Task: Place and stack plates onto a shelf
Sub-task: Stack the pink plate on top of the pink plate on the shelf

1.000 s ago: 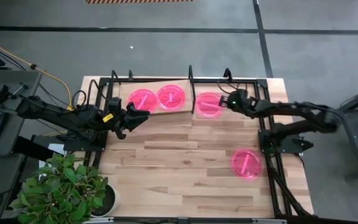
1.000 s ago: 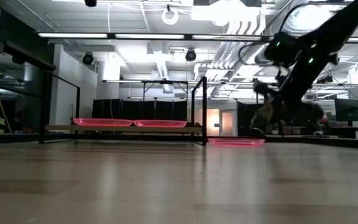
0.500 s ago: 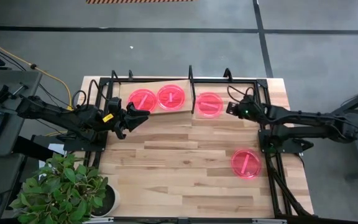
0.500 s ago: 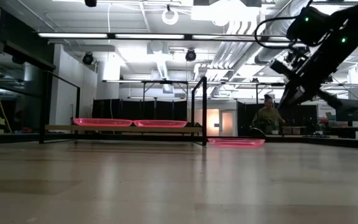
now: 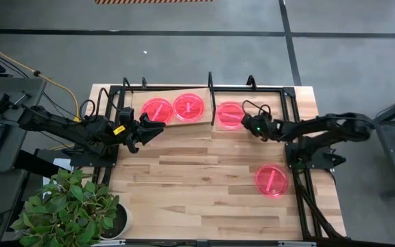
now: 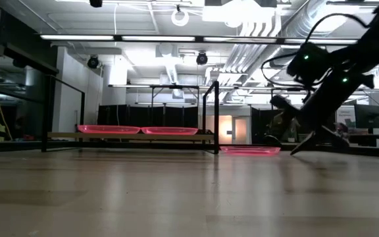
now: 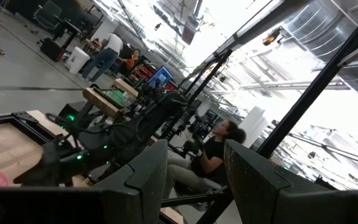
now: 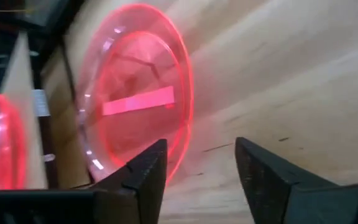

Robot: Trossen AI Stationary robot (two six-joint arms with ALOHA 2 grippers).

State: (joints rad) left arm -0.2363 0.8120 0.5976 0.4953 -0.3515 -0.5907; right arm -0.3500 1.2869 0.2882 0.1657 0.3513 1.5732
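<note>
The plates [image 5: 230, 114] are glossy translucent pink plastic; the shelf [image 5: 169, 98] is pale matt wood in black metal tubing.

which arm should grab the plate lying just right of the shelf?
Right. The right gripper sits open at that plate, whose rim lies just ahead of its fingers in the right wrist view. The left gripper, also open, waits by the shelf, near the two plates already on it.

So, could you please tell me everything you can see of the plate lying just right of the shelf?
The plate is small, round, see-through pink-red plastic with a raised rim and a pale streak across its middle. It lies flat on the table, beside the shelf. The right hand hovers open at its edge, not visibly touching it.
</note>
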